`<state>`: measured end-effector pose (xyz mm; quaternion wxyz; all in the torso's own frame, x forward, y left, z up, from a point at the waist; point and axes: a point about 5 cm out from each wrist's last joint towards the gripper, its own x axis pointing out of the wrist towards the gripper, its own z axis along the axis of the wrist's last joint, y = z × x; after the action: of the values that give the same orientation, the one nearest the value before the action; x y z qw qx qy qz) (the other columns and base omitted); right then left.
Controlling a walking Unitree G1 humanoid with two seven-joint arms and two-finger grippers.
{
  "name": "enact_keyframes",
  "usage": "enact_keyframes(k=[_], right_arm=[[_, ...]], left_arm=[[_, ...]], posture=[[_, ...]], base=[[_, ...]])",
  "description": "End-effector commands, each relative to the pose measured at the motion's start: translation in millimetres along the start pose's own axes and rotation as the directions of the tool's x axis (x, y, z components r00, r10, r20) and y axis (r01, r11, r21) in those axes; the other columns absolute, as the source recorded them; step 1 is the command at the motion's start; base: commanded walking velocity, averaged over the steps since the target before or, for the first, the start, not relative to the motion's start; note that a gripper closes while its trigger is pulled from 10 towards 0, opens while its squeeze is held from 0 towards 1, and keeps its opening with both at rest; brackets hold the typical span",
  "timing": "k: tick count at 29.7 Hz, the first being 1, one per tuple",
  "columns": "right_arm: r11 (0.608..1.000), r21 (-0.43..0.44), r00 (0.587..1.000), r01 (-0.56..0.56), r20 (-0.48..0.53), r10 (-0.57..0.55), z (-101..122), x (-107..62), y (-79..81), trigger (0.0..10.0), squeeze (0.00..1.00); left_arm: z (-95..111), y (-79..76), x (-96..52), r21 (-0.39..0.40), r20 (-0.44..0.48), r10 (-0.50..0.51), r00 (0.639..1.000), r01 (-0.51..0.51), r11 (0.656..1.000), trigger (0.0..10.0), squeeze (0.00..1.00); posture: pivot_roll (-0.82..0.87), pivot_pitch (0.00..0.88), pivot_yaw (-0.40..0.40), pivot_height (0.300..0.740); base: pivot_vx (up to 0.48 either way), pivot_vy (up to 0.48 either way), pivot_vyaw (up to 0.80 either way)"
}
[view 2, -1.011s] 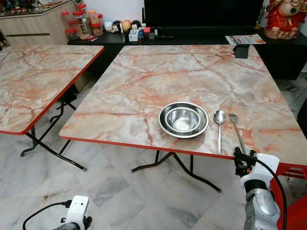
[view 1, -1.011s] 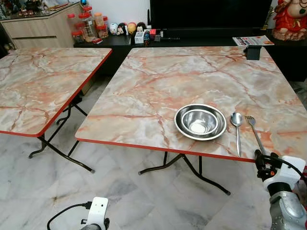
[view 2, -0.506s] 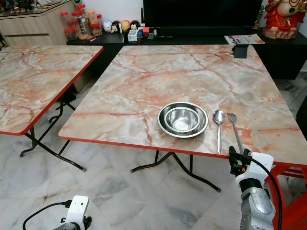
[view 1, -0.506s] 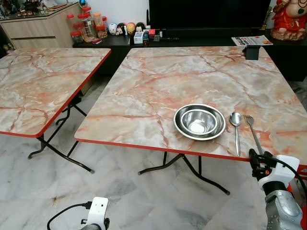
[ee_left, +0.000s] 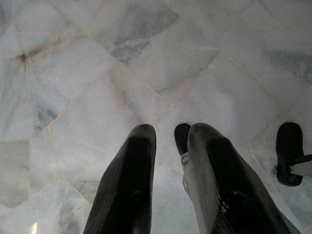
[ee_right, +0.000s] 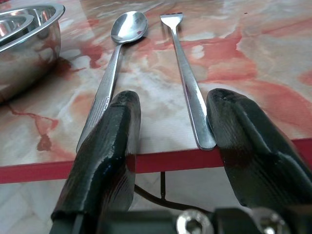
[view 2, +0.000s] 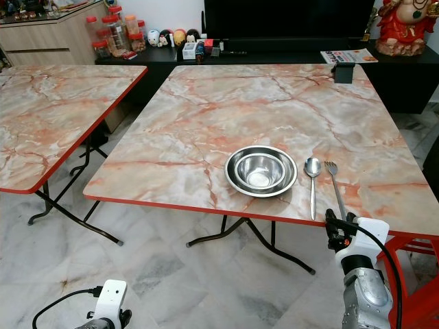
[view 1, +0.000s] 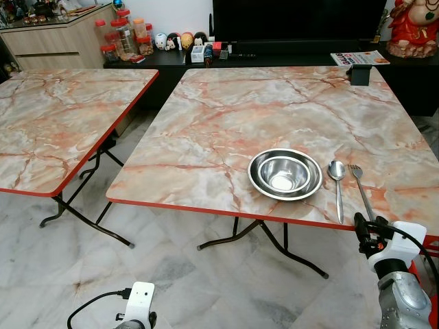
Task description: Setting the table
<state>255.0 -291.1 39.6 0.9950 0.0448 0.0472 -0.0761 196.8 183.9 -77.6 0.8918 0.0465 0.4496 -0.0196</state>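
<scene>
— Since a second ago, what moved?
— Your right gripper (ee_right: 170, 131) crept leftward, fingers apart, at the table (view 1: 226, 116) edge, facing the shiny steel fork (view 1: 361, 191) beside the spoon (view 1: 337, 185).

- Right gripper (ee_right: 170, 146) is raised at the robot's lower right, its two black fingers (ee_right: 105, 156) spread apart and pointing forward.
- Left gripper (ee_left: 168, 180) hangs low, pointing downward, its fingers a narrow gap apart.
</scene>
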Motion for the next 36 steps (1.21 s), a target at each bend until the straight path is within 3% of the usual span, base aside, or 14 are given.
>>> enact_keyframes(k=[1, 13, 36], right_arm=[[0.999, 0.013, 1.0, -0.029, -0.009, 0.029, -1, 3.4, 9.1, 10.0, 0.0], [0.998, 0.023, 0.999, -0.052, -0.003, 0.052, -2, 5.5, 18.4, 10.0, 0.0], [0.998, 0.033, 0.999, -0.052, 0.011, 0.052, -1, 7.0, 20.1, 10.0, 0.0]], left_arm=[[2, 4.6, 0.0, 0.01, -0.003, 0.009, 1.0, -0.009, 1.0, 10.0, 0.0], [2, 4.0, 0.1, 0.008, -0.002, 0.009, 1.0, -0.009, 1.0, 10.0, 0.0], [3, 4.0, 0.3, 0.009, -0.001, 0.01, 1.0, -0.01, 1.0, 10.0, 0.0]], posture=[[-0.1, 0.0, 0.082, 0.74], [-0.1, 0.0, 0.08, 0.74], [-0.1, 0.0, 0.083, 0.74]], base=[[0.0, 0.0, 0.0], [0.0, 0.0, 0.0], [0.0, 0.0, 0.0]])
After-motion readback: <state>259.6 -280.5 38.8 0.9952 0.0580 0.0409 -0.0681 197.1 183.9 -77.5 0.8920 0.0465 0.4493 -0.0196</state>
